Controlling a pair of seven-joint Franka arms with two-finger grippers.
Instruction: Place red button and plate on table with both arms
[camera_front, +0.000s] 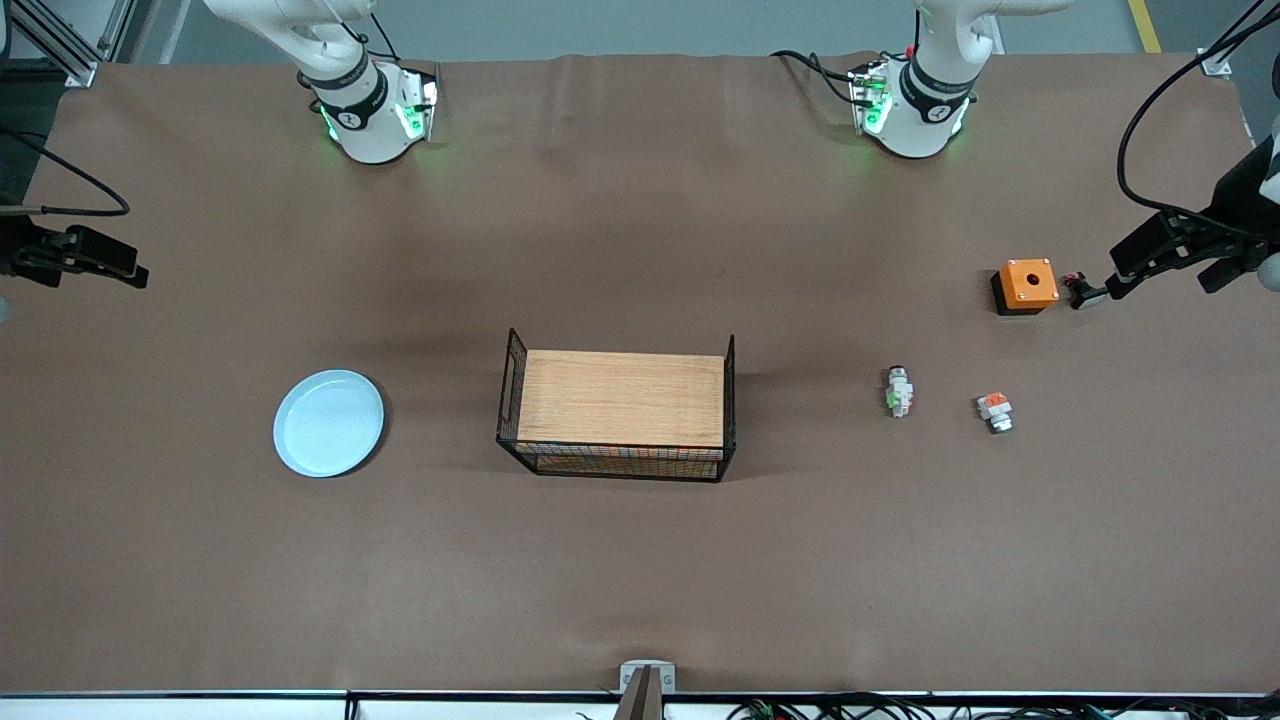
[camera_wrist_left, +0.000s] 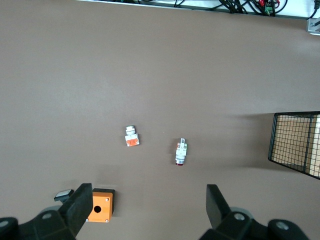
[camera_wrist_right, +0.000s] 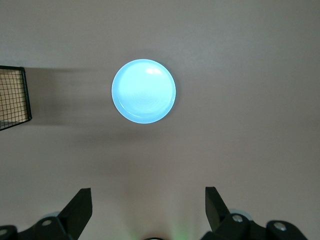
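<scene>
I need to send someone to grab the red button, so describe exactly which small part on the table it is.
Start at the wooden-topped rack mid-table and look toward the left arm's end. The first small part you meet is the red button, white and silver. Its green mark sets it apart from the orange-topped part beside it.

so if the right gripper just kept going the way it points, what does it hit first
Probably the bare table. The right gripper hangs open and aims down at the mat just short of the plate, though depth is hard to judge.
</scene>
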